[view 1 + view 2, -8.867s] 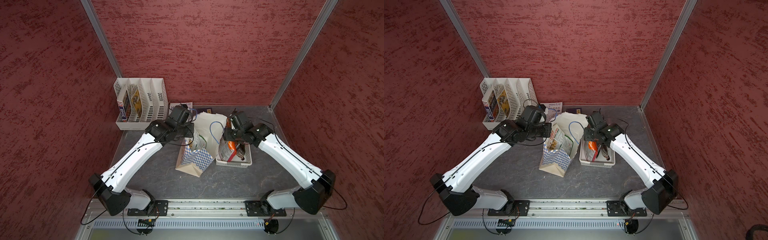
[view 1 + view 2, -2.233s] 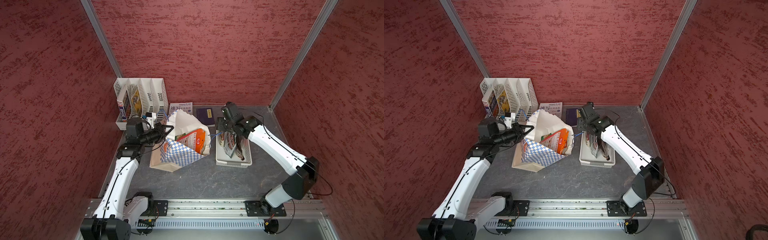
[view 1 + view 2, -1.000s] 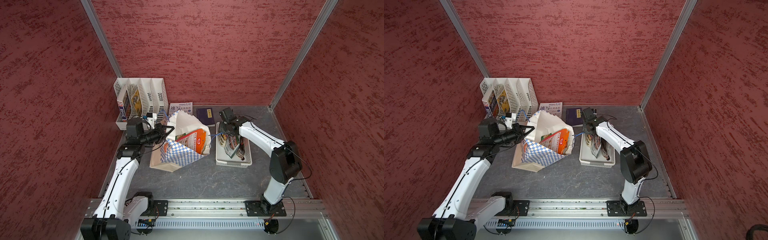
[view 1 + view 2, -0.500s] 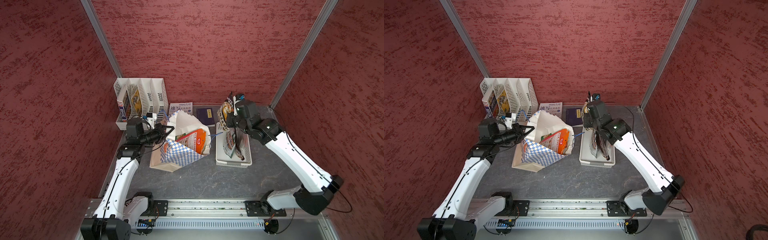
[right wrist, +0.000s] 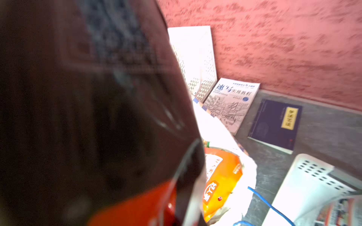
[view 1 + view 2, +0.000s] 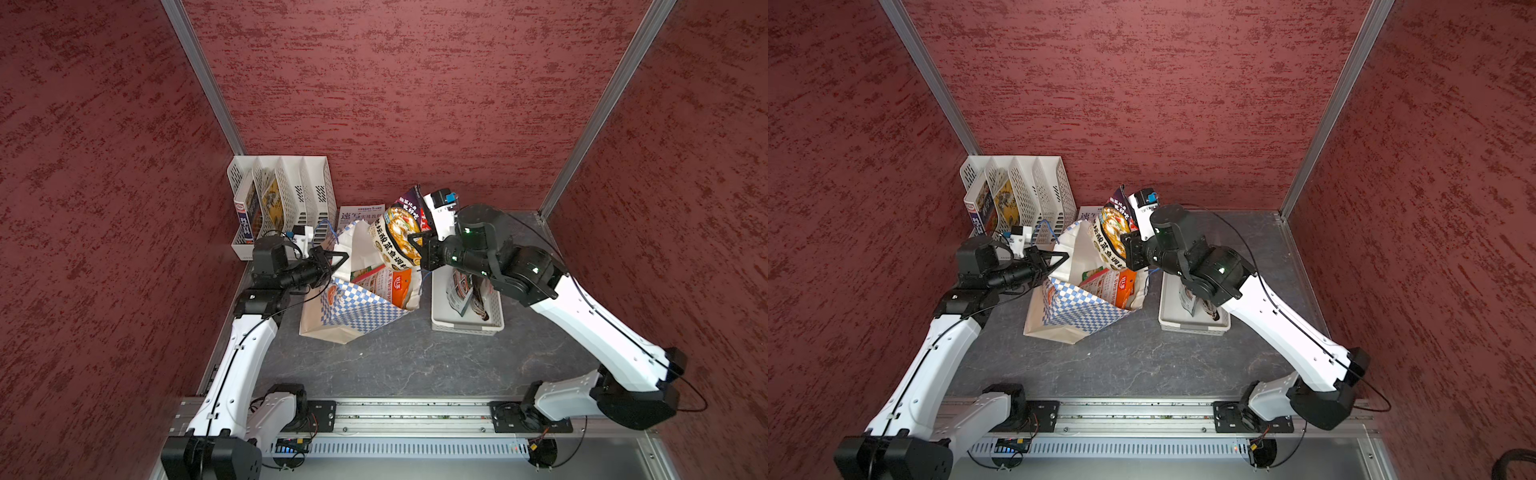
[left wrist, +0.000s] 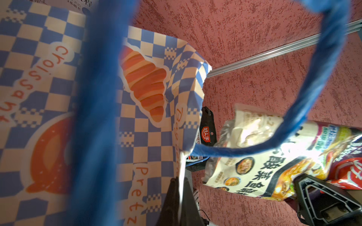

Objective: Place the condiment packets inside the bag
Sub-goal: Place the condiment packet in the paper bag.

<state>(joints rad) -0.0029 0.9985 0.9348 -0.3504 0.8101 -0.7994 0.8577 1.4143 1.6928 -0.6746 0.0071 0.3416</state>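
In both top views, the bag (image 6: 357,301) (image 6: 1077,311) is seen leaning on the counter (image 6: 415,357) between the two arms, with its mouth open. The left fingers (image 6: 325,256) (image 6: 1044,256) are pressed together on the bag's rim, on the side toward the file rack (image 6: 291,191). An orange-white packet (image 6: 392,286) (image 6: 1117,286) is lodged inside the bag, with its upper end showing at the mouth. The right fingers (image 6: 426,253) (image 6: 1130,250) are clamped on the held packet (image 6: 392,239) (image 6: 1108,235): a white-black one with a bowl picture and a dark purple-red top end. It is carried tilted in the air over the far side of the bag's mouth. More packets (image 6: 461,291) are left in the white basket (image 6: 465,329), just beside the bag.

In the left wrist view, much of the picture is filled by the bag's checkered wall, which is crossed by a blurred blue cord handle (image 7: 98,121). The white rim is seen pinched between the two dark left fingers. The held packet is seen beyond the rim, off the counter.

In the right wrist view, the held packet is shown only as a dark blur with a red band, and the right fingers are not shown. The orange-white packet is seen against the bag's white inner side. A sketch book (image 5: 231,103) and a dark blue book (image 5: 272,125) lie flat by the back wall.
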